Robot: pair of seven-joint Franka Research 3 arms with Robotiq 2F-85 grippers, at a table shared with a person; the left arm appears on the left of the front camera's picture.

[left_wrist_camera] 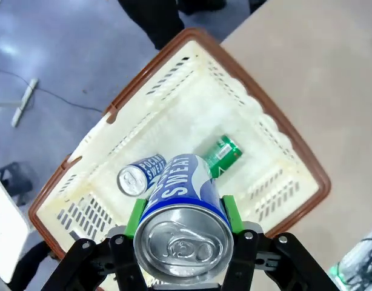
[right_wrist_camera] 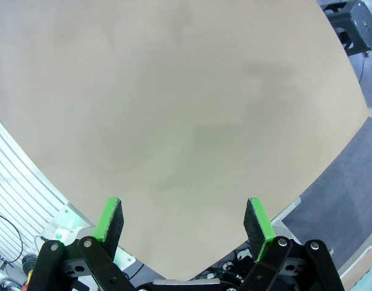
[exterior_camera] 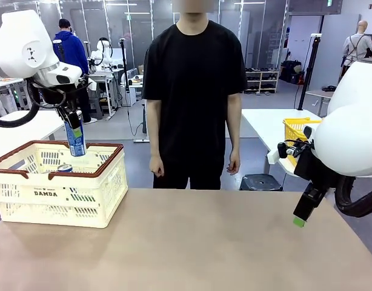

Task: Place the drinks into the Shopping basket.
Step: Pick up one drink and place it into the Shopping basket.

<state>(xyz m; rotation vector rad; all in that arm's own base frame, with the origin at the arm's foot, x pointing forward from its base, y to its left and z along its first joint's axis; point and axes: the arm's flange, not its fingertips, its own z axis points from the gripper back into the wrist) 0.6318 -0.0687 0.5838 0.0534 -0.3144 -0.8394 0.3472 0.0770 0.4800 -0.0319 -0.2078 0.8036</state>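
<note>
Hanging over the Shopping basket [exterior_camera: 59, 188], the left gripper [exterior_camera: 69, 118] has its jaws closed about partway on a blue can [exterior_camera: 75, 138], the green pads pressing its two sides just under the silver top. In the front view the can's long axis runs nearly upright, top toward the claw and base pointing down at the basket's open mouth, with its lower end about level with the brown rim. In the left wrist view the held blue can [left_wrist_camera: 181, 209] lies straight ahead of the left gripper [left_wrist_camera: 183, 225], and past it, deeper along the same line, sits the Shopping basket's [left_wrist_camera: 265, 118] floor. A second blue can [left_wrist_camera: 139, 175] stands on that floor just to one side of the held one, and a green can [left_wrist_camera: 222, 155] lies a little farther off on the other side; only the green one is on its side. The drop line seems to fall between them, so release likely calls for little more than lowering and opening.

The right gripper [right_wrist_camera: 183, 221] is wide open and empty over bare table [right_wrist_camera: 174, 109], well apart from the basket; the left arm is clearly the nearer one.
</note>
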